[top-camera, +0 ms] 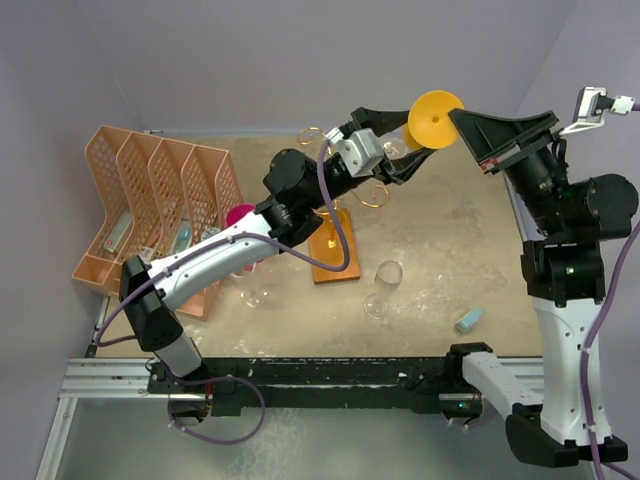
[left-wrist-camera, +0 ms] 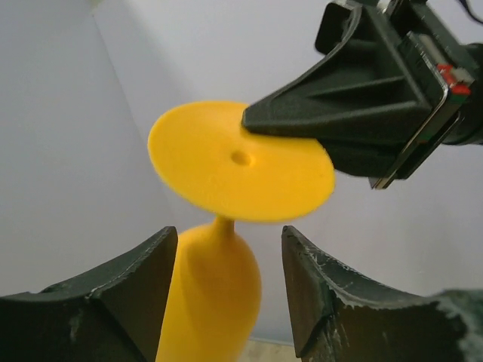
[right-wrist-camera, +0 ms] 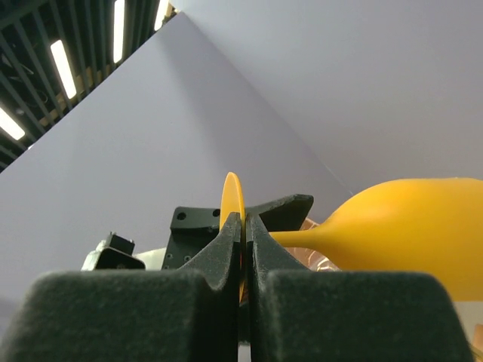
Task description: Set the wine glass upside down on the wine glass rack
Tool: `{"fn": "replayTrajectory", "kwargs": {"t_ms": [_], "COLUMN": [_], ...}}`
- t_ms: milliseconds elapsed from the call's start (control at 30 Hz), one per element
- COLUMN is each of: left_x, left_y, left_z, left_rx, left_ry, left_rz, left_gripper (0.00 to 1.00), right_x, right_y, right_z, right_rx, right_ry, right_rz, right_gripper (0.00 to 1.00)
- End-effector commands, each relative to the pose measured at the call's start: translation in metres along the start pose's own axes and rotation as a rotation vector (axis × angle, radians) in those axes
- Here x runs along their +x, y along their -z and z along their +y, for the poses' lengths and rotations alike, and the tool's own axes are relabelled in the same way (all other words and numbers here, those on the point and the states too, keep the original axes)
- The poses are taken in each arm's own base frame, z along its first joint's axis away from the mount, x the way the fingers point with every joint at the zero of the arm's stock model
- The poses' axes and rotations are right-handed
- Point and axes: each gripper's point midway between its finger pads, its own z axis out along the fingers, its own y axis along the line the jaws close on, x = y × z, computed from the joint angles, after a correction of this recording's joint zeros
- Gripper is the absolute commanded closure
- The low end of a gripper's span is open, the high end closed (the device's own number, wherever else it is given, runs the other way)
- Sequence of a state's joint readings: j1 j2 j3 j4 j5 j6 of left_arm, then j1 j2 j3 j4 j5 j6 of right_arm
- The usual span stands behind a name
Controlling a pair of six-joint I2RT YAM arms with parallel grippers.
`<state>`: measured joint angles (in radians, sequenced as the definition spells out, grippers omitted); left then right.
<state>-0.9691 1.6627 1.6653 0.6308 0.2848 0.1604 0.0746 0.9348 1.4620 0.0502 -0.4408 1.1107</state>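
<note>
Wine glass [top-camera: 435,118] foot pinched in right gripper [right-wrist-camera: 243,226] per its wrist view; left gripper [left-wrist-camera: 229,241] spread loosely round bowl.

I am watching the whole table [top-camera: 450,230] from above and behind the arm bases, looking down from far. The left wrist camera is looking upward, very near, at the foot of the yellow wine glass [left-wrist-camera: 234,173]. The right wrist camera is looking along the right gripper [right-wrist-camera: 243,226] at that same foot, edge-on. All three views are sharing this glass.

Yellow wine glass [top-camera: 436,118] aloft, foot up, tilted; gold wire wine glass rack [top-camera: 335,272] upright, reddish wooden base.
</note>
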Motion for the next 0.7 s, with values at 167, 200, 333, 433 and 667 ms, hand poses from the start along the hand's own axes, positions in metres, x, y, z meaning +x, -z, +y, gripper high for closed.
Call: {"fn": "replayTrajectory", "kwargs": {"t_ms": [167, 200, 333, 433, 667], "left_x": [-0.024, -0.023, -0.019, -0.014, -0.012], "left_y": [0.041, 0.045, 0.056, 0.067, 0.101], "left_z": [0.038, 0.039, 0.050, 0.061, 0.077], "left_rx": [-0.277, -0.296, -0.391, -0.493, -0.647], "left_ry": [0.119, 0.148, 0.246, 0.319, 0.362], "left_rz": [0.020, 0.034, 0.095, 0.149, 0.238], "left_gripper": [0.42, 0.43, 0.43, 0.42, 0.42], "right_x": [-0.041, -0.042, -0.041, -0.037, -0.018], "right_y": [-0.022, -0.027, -0.050, -0.069, -0.116], "right_z": [0.009, 0.003, -0.019, -0.039, -0.085], "right_rx": [-0.070, -0.060, -0.051, -0.047, -0.046], "right_ry": [0.117, 0.130, 0.174, 0.198, 0.211], "right_rz": [-0.180, -0.185, -0.172, -0.148, -0.057], "right_gripper": [1.00, 1.00, 1.00, 1.00, 1.00]}}
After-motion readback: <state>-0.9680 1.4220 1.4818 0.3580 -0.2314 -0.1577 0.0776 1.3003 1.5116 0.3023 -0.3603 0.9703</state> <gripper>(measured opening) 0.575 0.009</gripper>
